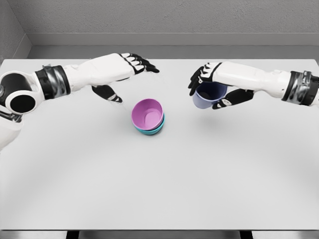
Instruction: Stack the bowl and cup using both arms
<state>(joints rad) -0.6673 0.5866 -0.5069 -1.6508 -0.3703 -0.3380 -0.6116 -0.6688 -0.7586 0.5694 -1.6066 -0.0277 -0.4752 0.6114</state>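
Observation:
A pink bowl (pixel 147 114) sits nested in a teal bowl (pixel 151 130) near the middle of the white table (pixel 159 189). My left hand (pixel 130 74) hovers up and to the left of the bowls, fingers spread and holding nothing. To the right of the bowls, my right hand (pixel 214 87) is closed around a blue-lavender cup (pixel 208 95), which hangs tilted above the table with its opening facing the camera.
A grey wall runs along the far edge of the table. The table's front edge lies at the bottom of the view.

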